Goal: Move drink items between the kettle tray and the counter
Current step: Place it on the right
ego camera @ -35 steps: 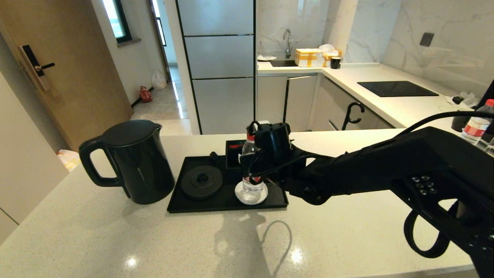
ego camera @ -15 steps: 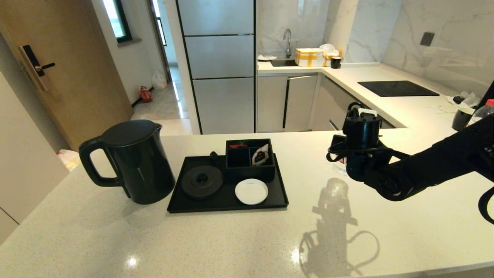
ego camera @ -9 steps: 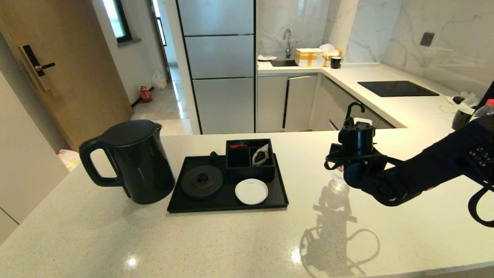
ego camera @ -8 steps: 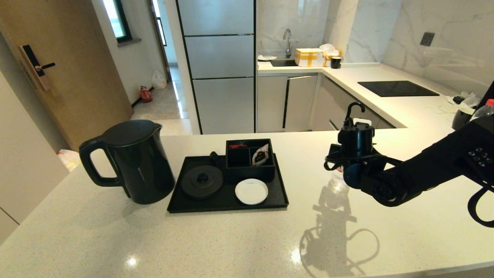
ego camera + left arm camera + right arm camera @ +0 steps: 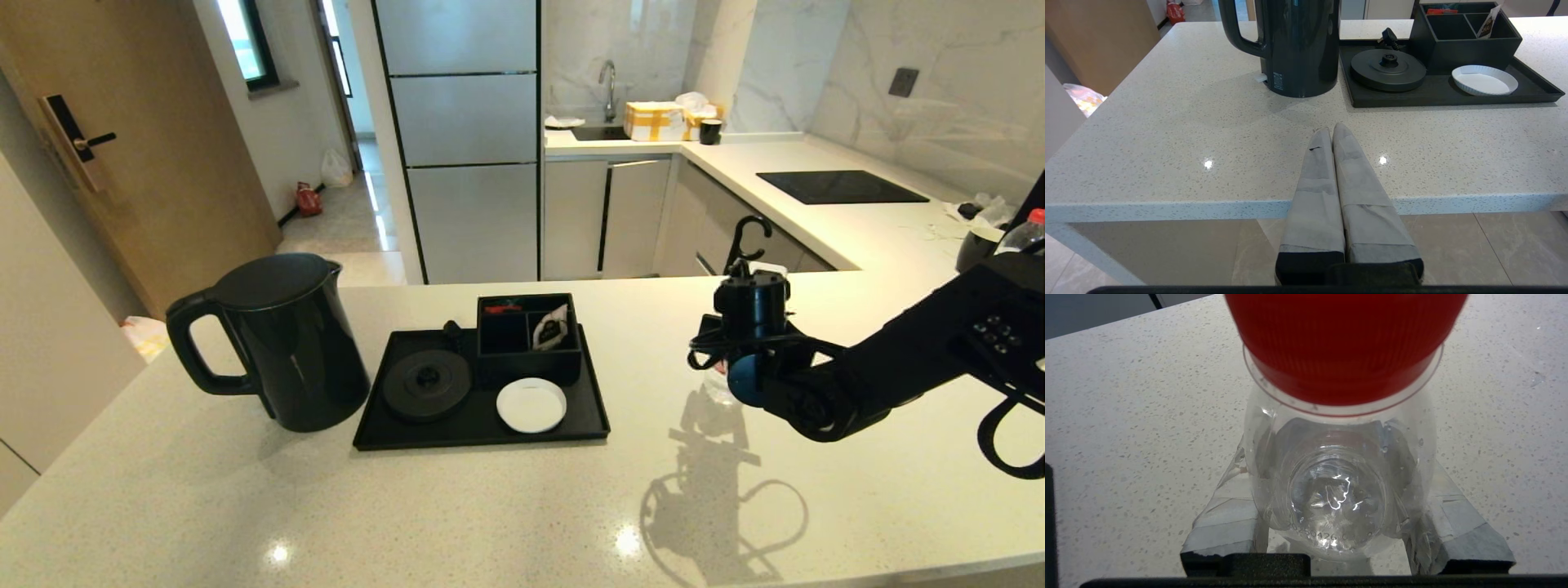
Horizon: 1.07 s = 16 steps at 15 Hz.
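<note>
Water bottle [image 5: 1337, 486] sits pinched in the right jaws [image 5: 1339, 522], low over the bench [image 5: 506, 506] right of the kettle tray [image 5: 482, 429]; letting go while it hangs tilted could topple it. Left jaws [image 5: 1333, 141] are pressed together, parked.

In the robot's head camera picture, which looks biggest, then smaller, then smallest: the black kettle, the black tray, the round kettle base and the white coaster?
1. Tray, widest of all.
2. Kettle, taller but covering less; it stands on the counter left of the tray.
3. Round kettle base.
4. White coaster, slightly smaller than the base.
</note>
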### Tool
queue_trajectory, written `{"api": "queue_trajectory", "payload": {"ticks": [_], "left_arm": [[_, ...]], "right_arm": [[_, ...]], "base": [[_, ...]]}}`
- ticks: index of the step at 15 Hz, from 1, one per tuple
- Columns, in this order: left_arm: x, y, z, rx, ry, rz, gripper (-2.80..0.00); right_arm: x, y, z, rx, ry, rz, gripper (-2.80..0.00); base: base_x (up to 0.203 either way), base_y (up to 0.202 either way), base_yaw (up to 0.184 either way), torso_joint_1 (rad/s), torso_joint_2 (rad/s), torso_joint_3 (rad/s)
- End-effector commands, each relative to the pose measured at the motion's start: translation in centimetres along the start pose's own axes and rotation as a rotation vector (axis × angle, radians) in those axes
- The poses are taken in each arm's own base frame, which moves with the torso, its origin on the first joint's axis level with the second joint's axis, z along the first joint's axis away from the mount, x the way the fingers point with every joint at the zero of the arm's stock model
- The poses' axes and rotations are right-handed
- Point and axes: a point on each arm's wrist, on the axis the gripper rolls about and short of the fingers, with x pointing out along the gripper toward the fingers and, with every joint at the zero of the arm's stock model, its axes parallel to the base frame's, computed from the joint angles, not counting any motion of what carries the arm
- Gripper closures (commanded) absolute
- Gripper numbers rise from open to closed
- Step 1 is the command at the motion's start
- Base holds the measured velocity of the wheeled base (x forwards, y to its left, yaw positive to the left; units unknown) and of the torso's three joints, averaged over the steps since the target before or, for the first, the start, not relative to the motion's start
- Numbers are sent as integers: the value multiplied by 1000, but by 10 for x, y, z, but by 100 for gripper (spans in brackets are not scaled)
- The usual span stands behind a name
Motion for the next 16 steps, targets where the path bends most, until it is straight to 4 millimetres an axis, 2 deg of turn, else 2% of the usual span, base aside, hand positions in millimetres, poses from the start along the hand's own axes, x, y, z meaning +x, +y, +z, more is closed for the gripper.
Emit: {"api": "queue_trajectory", "payload": {"ticks": [1,10,11,16], "left_arm": [[0,0,0,0,0,0,0],[0,0,0,0,0,0,0],[0,0,0,0,0,0,0],[0,0,0,0,0,0,0]], "right_arm": [[0,0,-2,1,1,-4,0],[3,-4,-3,-2,9,-16,0],[3,-4,-4,-4,11,-17,-280],[4,-5,-4,-1,12,-20,-280]], "base": [[0,0,0,0,0,0],[0,0,0,0,0,0],[0,0,0,0,0,0],[0,0,0,0,0,0]]}}
